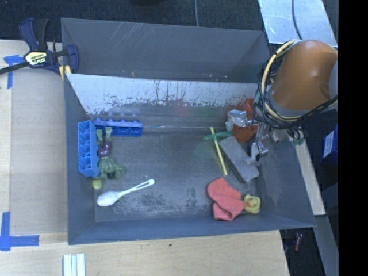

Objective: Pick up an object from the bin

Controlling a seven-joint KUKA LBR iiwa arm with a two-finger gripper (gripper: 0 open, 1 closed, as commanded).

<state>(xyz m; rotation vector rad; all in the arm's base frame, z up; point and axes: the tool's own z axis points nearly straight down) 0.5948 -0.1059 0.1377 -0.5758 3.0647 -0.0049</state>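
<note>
My gripper (256, 148) hangs low at the right side of the bin, under the orange wrist cover. Just to its left a grey rectangular block (237, 159) lies at a slant on the floor, its right end close under the gripper. A thin yellow-green stick (218, 152) rests against the block's left edge. A red-orange thing (245, 130) sits partly hidden behind the gripper, against the back right wall. Whether the gripper touches the block I cannot tell.
A crumpled red cloth (224, 199) and a small yellow toy (252, 203) lie near the front right. A white spoon (123, 192) is at the front left. At the left wall stand a blue rack (86, 149), a blue brick (118, 128) and a green figure (110, 167).
</note>
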